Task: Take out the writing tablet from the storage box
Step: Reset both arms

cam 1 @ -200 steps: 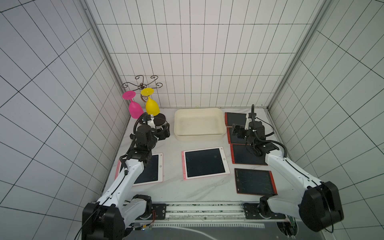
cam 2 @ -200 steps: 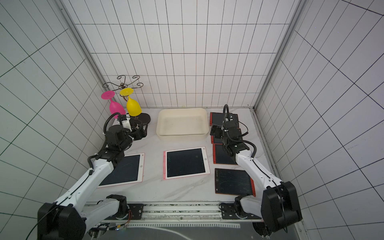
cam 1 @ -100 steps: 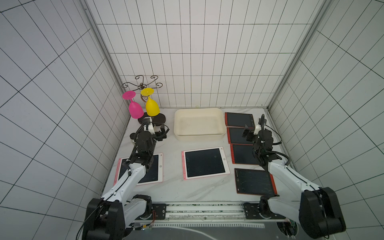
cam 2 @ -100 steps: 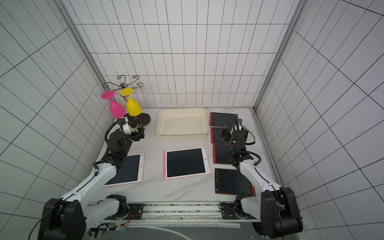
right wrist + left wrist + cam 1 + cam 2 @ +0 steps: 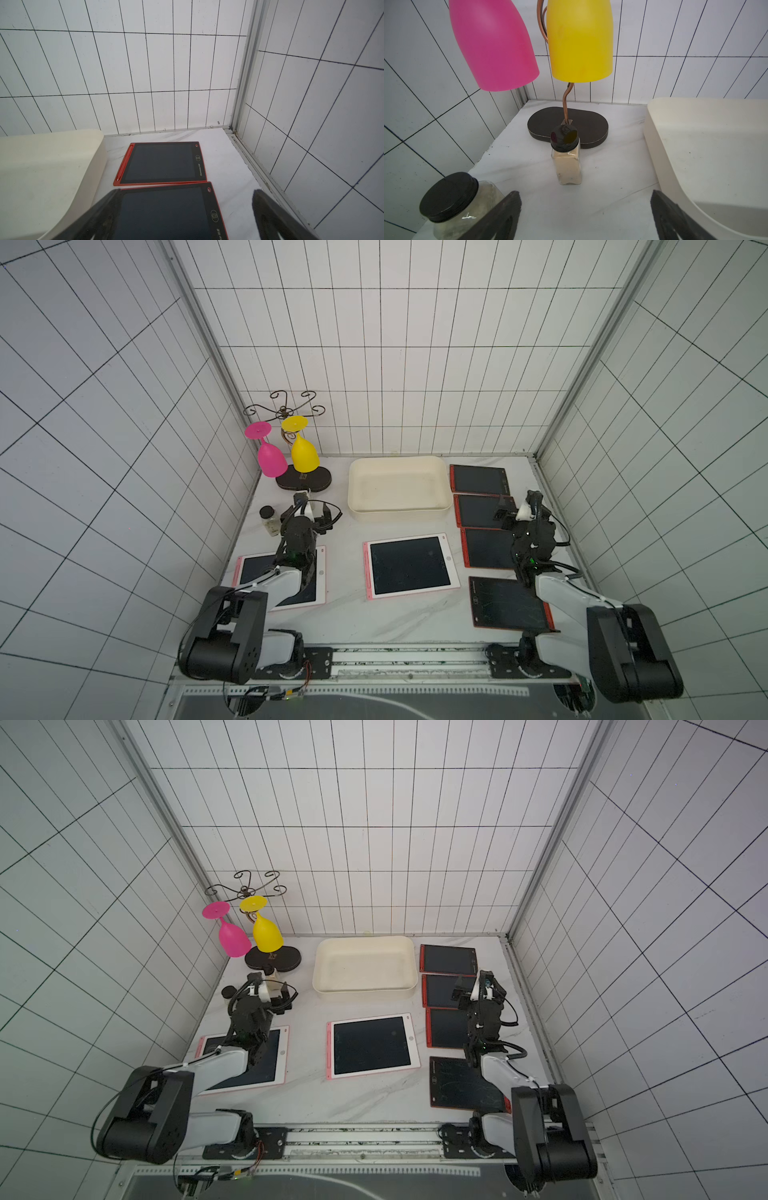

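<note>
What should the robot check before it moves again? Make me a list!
1. No tablet left inside the storage box: ok, it is empty.
2. The left gripper is open and holds nothing: ok.
3. The right gripper is open and holds nothing: ok.
4. Tablets lie flat on the table: ok, four red tablets and two pink tablets.
5. Room around the left gripper: not ok. One spice jar sits close beside a finger, and another jar stands ahead.
6. The right gripper is clear of the nearest tablet below it: ok.
</note>
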Tool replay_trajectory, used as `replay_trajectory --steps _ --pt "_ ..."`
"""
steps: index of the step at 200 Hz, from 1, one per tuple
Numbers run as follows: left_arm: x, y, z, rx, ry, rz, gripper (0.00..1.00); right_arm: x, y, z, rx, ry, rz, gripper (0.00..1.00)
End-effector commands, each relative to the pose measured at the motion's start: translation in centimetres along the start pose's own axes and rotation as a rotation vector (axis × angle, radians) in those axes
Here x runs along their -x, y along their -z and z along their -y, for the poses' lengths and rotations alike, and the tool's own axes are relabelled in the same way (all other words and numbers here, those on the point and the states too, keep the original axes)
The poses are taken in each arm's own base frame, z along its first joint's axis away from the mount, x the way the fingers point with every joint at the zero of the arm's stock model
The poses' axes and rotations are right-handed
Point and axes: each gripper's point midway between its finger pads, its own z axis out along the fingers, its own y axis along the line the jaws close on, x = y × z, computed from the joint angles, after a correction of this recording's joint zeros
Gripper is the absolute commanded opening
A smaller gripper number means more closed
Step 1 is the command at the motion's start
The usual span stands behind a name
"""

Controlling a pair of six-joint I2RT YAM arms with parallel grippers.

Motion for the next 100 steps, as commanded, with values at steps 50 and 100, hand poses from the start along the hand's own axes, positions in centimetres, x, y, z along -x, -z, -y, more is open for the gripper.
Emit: replay_trajectory --steps 50,100 --pt "-1.9 -0.1 -0.2 -0.004 -0.006 0.104 0.97 -1.3 -0.3 0.3 0.042 0.022 0.057 0.98" --pt "-1.9 -0.2 0.6 -0.045 -0.023 0.094 0.97 -1.7 -0.3 1.1 0.014 0.019 0.026 0.98"
